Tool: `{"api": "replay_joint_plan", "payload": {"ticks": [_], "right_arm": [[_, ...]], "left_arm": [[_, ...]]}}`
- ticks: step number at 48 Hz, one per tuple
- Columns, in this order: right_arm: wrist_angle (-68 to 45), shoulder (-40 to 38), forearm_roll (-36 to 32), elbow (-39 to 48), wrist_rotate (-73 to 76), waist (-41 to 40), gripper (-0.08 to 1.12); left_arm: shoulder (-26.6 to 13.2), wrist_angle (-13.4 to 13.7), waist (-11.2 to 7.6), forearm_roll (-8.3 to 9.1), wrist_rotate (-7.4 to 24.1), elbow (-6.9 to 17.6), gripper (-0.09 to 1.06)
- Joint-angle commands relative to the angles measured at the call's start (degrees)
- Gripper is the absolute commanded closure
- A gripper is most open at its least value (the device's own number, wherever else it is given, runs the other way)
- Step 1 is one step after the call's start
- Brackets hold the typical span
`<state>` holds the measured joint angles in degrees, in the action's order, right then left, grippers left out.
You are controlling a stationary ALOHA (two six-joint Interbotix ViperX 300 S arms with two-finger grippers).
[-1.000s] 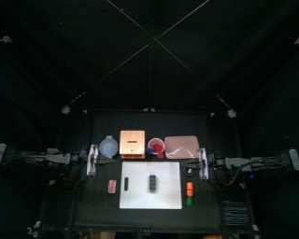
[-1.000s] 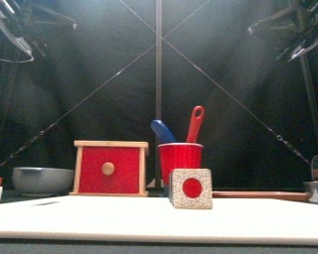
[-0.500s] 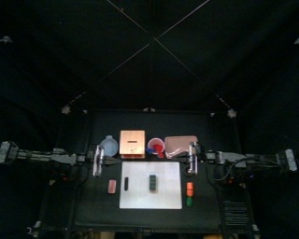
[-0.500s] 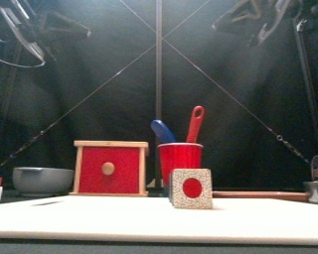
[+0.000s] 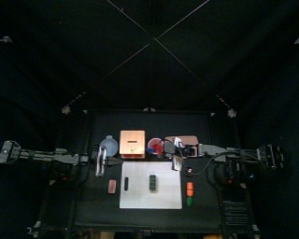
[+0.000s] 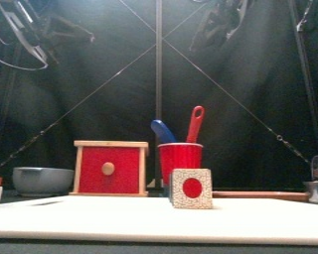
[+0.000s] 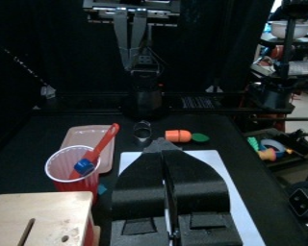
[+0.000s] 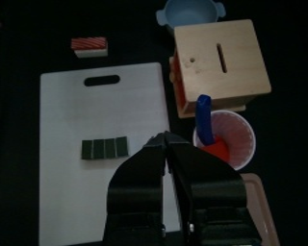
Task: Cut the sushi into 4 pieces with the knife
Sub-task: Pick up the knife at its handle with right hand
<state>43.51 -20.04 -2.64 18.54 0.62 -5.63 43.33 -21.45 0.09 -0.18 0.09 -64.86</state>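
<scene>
green sushi roll [image 8: 103, 148]: one, in four slices side by side, on the white board [image 8: 118, 106]
right pincer [image 8: 161, 142]: closed, empty, moved inward, now near the red cup [image 6: 181, 159]
left pincer [image 7: 164, 146]: closed, empty, edged slightly inward
knives: two in the cup, blue knife [image 6: 162, 130], red knife [image 6: 195, 121]

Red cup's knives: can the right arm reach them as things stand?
Probably yes: the right gripper hangs high, just beside the red cup, with nothing between; the red knife and blue knife stick up free. Its jaws look shut and must open first.
</scene>
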Motion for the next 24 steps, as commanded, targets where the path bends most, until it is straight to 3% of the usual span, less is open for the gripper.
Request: {"api": "replay_joint_plan", "payload": {"ticks": [1,7,12,24], "right_arm": [[3.6,2.1,-1.7,-4.1,-0.2,0.4,0.43],[7.6,5.5,-5.3,-6.6,-0.4,1.0,0.14],[11.6,8.4,-8.8,-8.8,-0.5,1.7,-0.02],[22.2,15.9,-15.1,-14.2,-1.9,5.2,0.03]], "left_arm": [[-0.2,-0.5,0.18,0.0,0.0,0.8,0.97],[-0.2,-0.5,0.18,0.0,0.0,0.6,0.97],[-0.1,-0.5,0.26,0.0,0.0,0.6,0.97],[-0.1,-0.5,0.53,0.0,0.0,0.3,0.97]]}}
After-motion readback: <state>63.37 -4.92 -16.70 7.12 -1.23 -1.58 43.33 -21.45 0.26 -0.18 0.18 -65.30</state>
